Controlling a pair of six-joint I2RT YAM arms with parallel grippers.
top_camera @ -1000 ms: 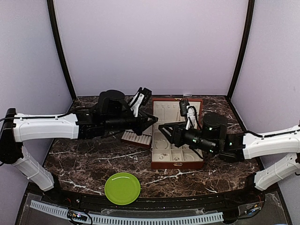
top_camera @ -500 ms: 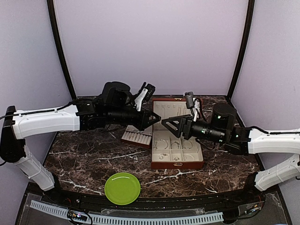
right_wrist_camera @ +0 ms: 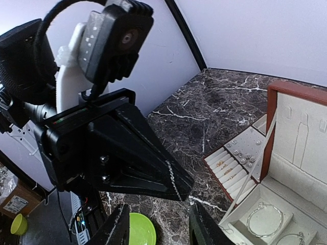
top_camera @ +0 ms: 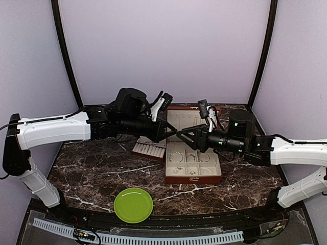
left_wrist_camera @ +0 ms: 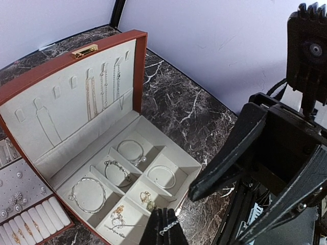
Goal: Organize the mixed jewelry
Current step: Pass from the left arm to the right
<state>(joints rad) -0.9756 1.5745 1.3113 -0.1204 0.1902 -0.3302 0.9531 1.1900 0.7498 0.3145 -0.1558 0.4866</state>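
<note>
Jewelry in play is one short silvery chain, clamped in the left gripper, fingertips closed on it. Facing it at 3 o'clock, the right gripper stands with fingers apart. Both arms have kept about the same height over the last second, tips meeting above the open box: probably a handover. Remaining pieces lie in its compartments.

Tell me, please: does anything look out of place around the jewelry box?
One small silvery chain hangs pinched in the left gripper above the open box, not lying in any compartment. Nothing looks spilled or damaged.
</note>
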